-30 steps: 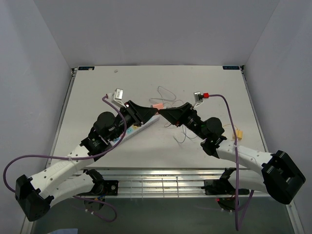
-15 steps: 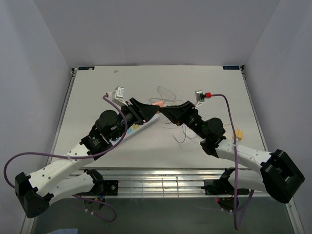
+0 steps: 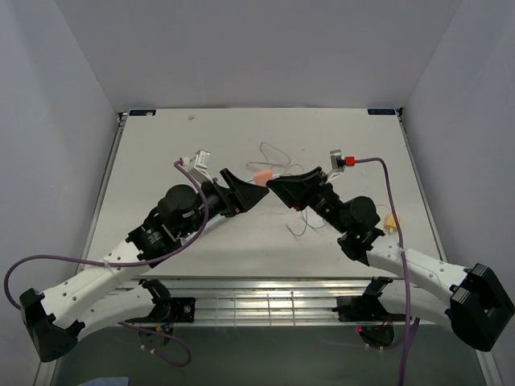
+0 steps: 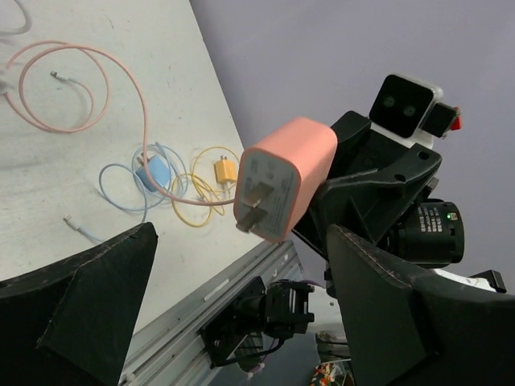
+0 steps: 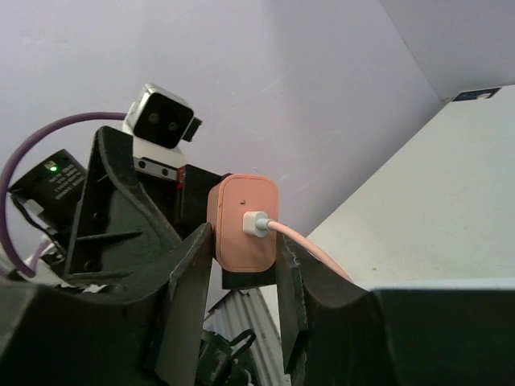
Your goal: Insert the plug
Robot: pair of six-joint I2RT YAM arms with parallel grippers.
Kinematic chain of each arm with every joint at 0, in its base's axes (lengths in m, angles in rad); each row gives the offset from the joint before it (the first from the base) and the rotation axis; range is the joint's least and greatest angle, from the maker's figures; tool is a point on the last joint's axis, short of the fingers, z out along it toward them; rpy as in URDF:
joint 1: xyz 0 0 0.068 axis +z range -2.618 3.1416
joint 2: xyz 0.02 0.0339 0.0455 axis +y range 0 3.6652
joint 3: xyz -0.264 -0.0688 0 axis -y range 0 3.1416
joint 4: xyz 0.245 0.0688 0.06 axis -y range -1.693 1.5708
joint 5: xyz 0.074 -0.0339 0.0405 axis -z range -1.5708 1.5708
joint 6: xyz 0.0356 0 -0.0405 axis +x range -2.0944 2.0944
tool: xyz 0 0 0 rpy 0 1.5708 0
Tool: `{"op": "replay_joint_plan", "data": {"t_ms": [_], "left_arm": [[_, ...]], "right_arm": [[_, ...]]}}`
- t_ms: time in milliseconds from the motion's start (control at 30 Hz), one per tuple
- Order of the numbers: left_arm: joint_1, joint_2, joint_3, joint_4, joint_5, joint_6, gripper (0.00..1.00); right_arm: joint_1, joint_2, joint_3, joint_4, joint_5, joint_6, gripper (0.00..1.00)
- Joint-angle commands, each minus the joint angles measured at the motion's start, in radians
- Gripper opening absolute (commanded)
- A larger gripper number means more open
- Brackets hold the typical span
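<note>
The plug (image 5: 244, 221) is a salmon-pink charger block with a white connector and a pink cable coming out of its back. My right gripper (image 5: 241, 249) is shut on it, one finger against each side, and holds it up off the table. In the left wrist view the plug (image 4: 282, 177) shows its two metal prongs, pointing down and left. My left gripper (image 4: 241, 297) is open, its fingers (image 4: 80, 305) spread wide below the plug and not touching it. From above, the plug (image 3: 260, 176) sits between the left gripper (image 3: 256, 191) and the right gripper (image 3: 273, 183).
Loose cables lie on the table: a pink loop (image 4: 64, 88), a blue cable with a blue block (image 4: 153, 173) and a yellow one (image 4: 221, 170). A metal rail (image 3: 265, 293) runs along the near edge. A small yellow piece (image 3: 392, 219) lies beside the right arm.
My left gripper has opened wide and come off the plug. The right gripper keeps hold of it. Both arms have barely moved.
</note>
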Motion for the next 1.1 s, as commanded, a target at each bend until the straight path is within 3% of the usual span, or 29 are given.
{"op": "replay_joint_plan", "data": {"t_ms": [0,167,300,433,467,567,600,667,733,800,833,933,1067], "left_arm": [[-0.006,-0.04,0.06,-0.117,0.012,0.017,0.98],[-0.005,-0.083,0.104,-0.262,-0.074,0.017,0.98],[-0.005,-0.107,0.113,-0.328,-0.152,0.054,0.98],[-0.002,-0.005,0.237,-0.625,-0.339,-0.027,0.98],[0.003,0.052,0.28,-0.73,-0.394,-0.057,0.98],[0.085,0.112,0.311,-0.75,-0.346,-0.024,0.98],[0.125,0.129,0.305,-0.735,-0.263,-0.001,0.98],[0.289,0.14,0.288,-0.699,-0.163,0.04,0.98],[0.467,0.161,0.255,-0.682,-0.01,0.069,0.98],[0.549,0.183,0.239,-0.671,0.053,0.103,0.98],[0.607,0.201,0.232,-0.675,0.072,0.109,0.98],[0.677,0.216,0.212,-0.691,0.11,0.123,0.98],[0.756,0.194,0.173,-0.731,0.127,0.142,0.98]], "right_arm": [[-0.013,-0.042,0.057,-0.072,0.076,-0.13,0.08],[-0.065,-0.077,0.114,-0.24,0.114,-0.277,0.08],[-0.189,-0.073,0.178,-0.334,0.085,-0.363,0.08],[-0.379,-0.016,0.333,-0.428,0.015,-0.458,0.08],[-0.418,0.031,0.436,-0.448,-0.002,-0.484,0.08],[-0.53,0.18,0.657,-0.557,-0.058,-0.55,0.08],[-0.559,0.225,0.825,-0.594,-0.061,-0.581,0.08],[-0.579,0.377,1.007,-0.669,-0.1,-0.607,0.08],[-0.585,0.49,1.281,-0.748,-0.151,-0.609,0.08],[-0.582,0.66,1.441,-0.758,-0.253,-0.58,0.08],[-0.582,0.718,1.612,-0.755,-0.298,-0.549,0.08],[-0.535,0.955,1.929,-0.809,-0.341,-0.534,0.08],[-0.426,1.014,1.817,-0.662,-0.331,-0.581,0.08]]}}
